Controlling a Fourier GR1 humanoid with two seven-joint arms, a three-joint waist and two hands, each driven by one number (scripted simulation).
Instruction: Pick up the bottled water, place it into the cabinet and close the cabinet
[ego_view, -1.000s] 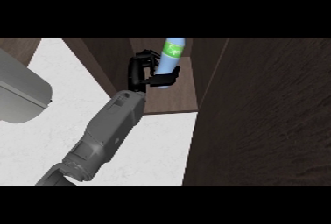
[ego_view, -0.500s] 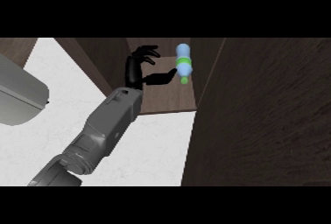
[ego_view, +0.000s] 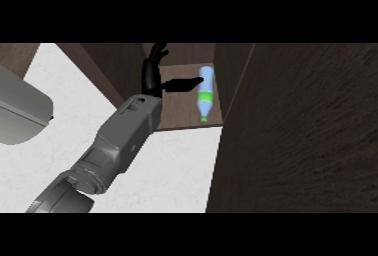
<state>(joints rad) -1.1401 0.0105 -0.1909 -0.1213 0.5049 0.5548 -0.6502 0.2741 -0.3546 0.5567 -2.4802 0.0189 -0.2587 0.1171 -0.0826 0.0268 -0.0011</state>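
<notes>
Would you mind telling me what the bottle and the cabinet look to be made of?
The bottle looks like clear, pale-blue plastic with a green label band and green cap. The cabinet looks like dark brown wood with a matt finish, judging by its faint grain streaks.

One arm shows, a grey forearm built of smooth, blocky panels with rounded edges, a darker seam running between the sections. Near the lower edge it swells into a rounded grey joint housing. At the upper end sits a squared-off wrist collar, and from it comes a slim, glossy black hand with thin fingers and a thumb.
</notes>
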